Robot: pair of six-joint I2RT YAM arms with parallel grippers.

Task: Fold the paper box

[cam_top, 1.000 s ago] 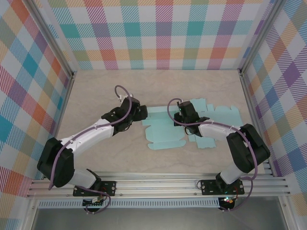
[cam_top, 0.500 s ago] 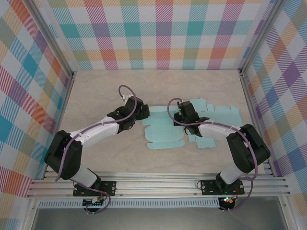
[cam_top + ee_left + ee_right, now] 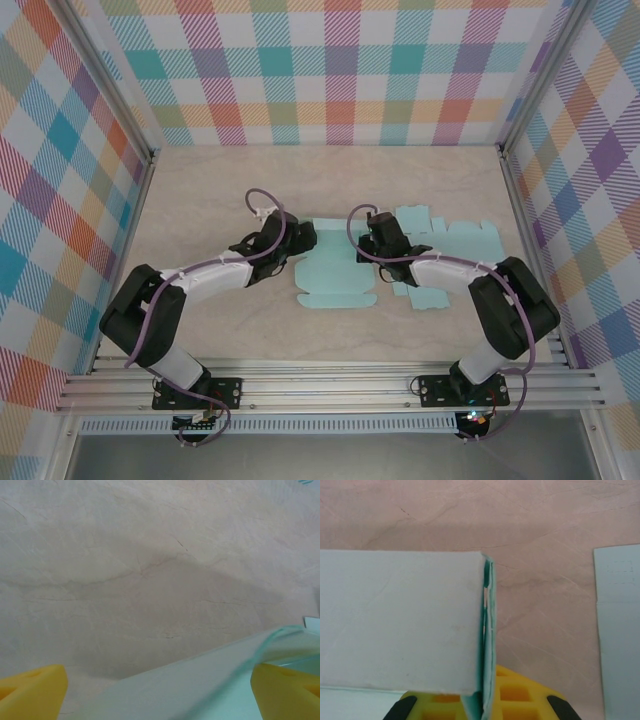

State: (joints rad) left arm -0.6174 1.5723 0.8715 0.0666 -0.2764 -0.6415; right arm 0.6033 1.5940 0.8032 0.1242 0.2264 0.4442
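On the pale table, the teal paper box lies partly folded near the middle, between the two arms, with the left gripper at its far left corner and the right gripper at its far right corner. Seen from the left wrist, the left gripper stands wide open: its yellow fingertips sit far apart at the bottom corners, and a blurred teal flap of the box rises between them without being clamped. Seen from the right wrist, the right gripper has its yellow pads drawn together on a doubled edge of the paper box, which stands upright with a broad panel spreading to the left. Just right of the box in the top view lie other teal sheets, flat on the table and overlapping one another; one of them shows at the right of the right wrist view
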